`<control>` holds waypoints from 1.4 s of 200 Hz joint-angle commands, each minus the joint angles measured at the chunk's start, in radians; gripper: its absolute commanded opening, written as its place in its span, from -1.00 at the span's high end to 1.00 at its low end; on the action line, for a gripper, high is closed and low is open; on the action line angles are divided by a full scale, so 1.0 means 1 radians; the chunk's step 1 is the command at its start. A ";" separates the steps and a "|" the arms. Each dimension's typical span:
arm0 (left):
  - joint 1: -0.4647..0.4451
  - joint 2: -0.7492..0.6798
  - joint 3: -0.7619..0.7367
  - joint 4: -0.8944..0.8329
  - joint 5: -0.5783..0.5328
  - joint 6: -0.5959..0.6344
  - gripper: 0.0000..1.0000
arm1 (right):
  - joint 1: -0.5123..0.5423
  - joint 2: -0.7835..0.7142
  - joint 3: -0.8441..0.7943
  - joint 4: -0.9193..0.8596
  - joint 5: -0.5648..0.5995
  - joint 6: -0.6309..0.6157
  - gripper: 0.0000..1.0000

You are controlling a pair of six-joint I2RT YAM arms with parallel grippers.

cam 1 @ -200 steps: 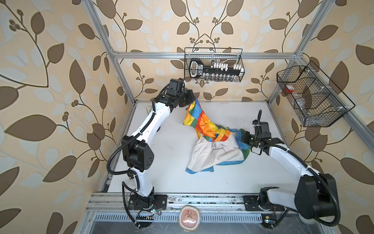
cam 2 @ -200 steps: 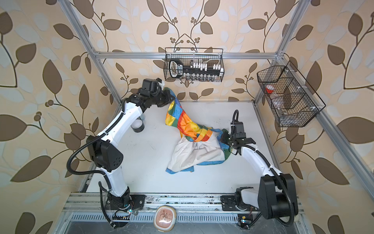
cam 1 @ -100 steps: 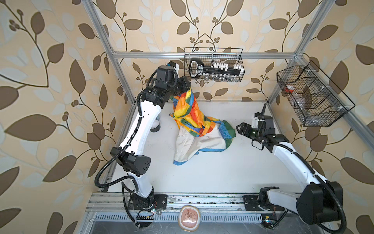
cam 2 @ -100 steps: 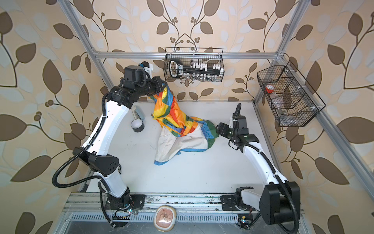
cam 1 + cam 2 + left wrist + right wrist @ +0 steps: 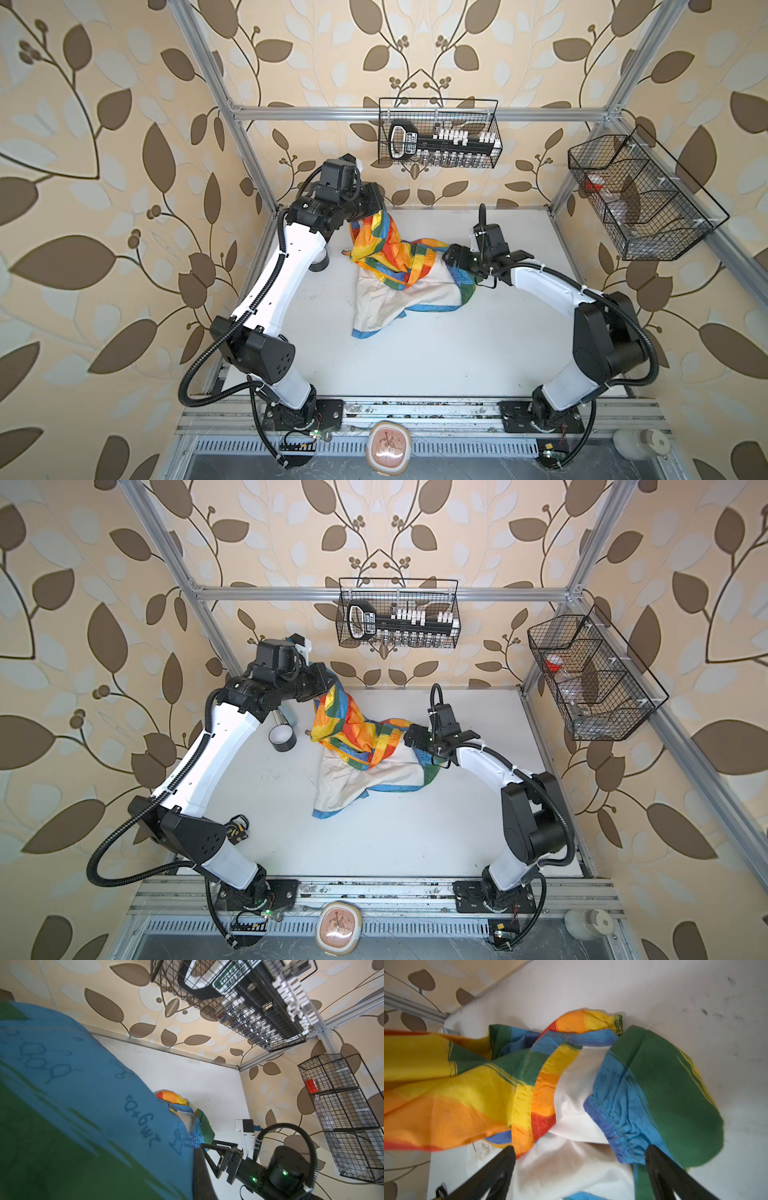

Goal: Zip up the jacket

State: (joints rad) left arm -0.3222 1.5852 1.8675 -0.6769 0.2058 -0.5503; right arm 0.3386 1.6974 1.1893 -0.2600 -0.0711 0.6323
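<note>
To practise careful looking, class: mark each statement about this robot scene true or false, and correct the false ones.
1. The left gripper is shut on the jacket, holding one end up off the table. True.
2. The right gripper is clamped on the jacket. False: its jaws stand wide open beside the cloth.
3. The jacket lies flat and zipped. False: it is crumpled and open, with white lining showing.
4. A roll of tape sits on the table near the left arm. True.
</note>
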 commanded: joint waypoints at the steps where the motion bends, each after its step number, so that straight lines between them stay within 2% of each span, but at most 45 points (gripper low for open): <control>1: 0.030 -0.081 0.002 0.062 0.010 0.015 1.00 | 0.000 0.110 0.095 -0.054 0.128 0.007 -1.00; 25: 0.043 -0.097 -0.008 0.064 0.025 0.013 1.00 | 0.001 0.208 0.162 -0.077 0.183 0.008 -0.96; 48: 0.067 -0.106 -0.031 0.080 0.054 -0.002 1.00 | 0.002 0.278 0.202 -0.078 0.181 0.004 -0.75; 61: 0.082 -0.108 -0.041 0.086 0.066 -0.007 1.00 | 0.000 0.297 0.211 -0.077 0.177 0.000 -0.44; 84: 0.122 -0.102 -0.040 0.084 0.087 -0.012 1.00 | -0.020 0.235 0.185 -0.072 0.176 -0.004 0.36; 103: 0.168 -0.091 -0.024 0.080 0.090 -0.019 1.00 | -0.049 0.118 0.145 -0.070 0.166 -0.026 0.77; 119: 0.202 -0.085 0.001 0.074 0.071 -0.018 1.00 | -0.086 0.009 0.118 -0.083 0.155 -0.051 0.99; 152: 0.261 -0.070 0.058 0.060 0.022 -0.024 1.00 | -0.208 -0.218 0.059 -0.121 0.082 -0.086 1.00; 186: 0.295 -0.054 0.089 0.062 0.025 -0.039 1.00 | -0.363 -0.406 0.003 -0.163 -0.001 -0.098 1.00; 211: 0.305 -0.051 0.098 0.051 0.027 -0.047 1.00 | -0.444 -0.495 -0.040 -0.186 0.030 -0.088 1.00; 226: 0.307 -0.063 0.072 0.044 0.036 -0.054 1.00 | -0.481 -0.508 -0.088 -0.192 0.057 -0.068 1.00; 251: 0.307 -0.101 -0.053 0.092 0.065 -0.074 1.00 | -0.505 -0.477 -0.156 -0.181 0.082 -0.057 1.00; 280: 0.307 -0.098 -0.114 0.136 0.120 -0.103 1.00 | -0.504 -0.383 -0.174 -0.131 0.058 -0.049 1.00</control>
State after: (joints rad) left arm -0.0242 1.5173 1.7840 -0.6312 0.2680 -0.6193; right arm -0.1642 1.2457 1.0225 -0.4126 -0.0132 0.5720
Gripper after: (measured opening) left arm 0.049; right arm 0.048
